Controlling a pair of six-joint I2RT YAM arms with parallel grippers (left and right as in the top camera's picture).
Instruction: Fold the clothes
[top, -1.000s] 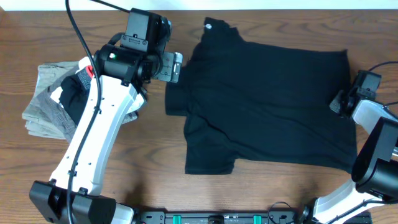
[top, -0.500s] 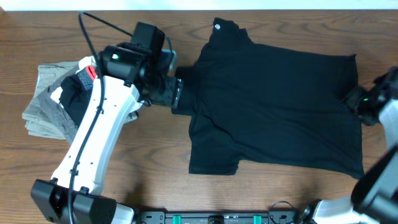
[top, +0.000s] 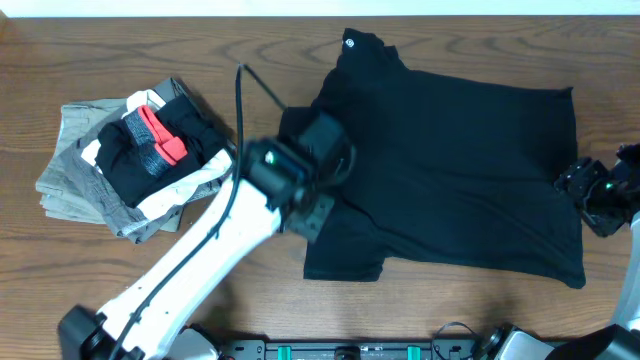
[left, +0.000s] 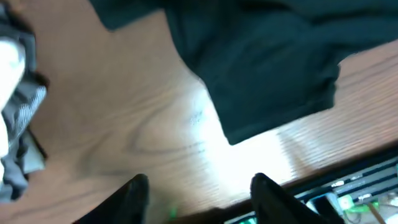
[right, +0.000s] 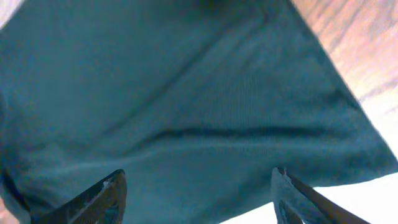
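We reckon folding is barely begun: the black T-shirt (top: 450, 170) lies flat toward the table's (top: 250, 50) right edge (no fold visible), with the left gripper (left: 199, 190) and right gripper (right: 199, 196) spread wide and empty.

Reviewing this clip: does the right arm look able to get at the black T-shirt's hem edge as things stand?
Likely yes. The right gripper sits beside the black T-shirt at its hem edge with jaws open. Its wrist view shows only fabric just ahead of the fingers, with nothing in between.
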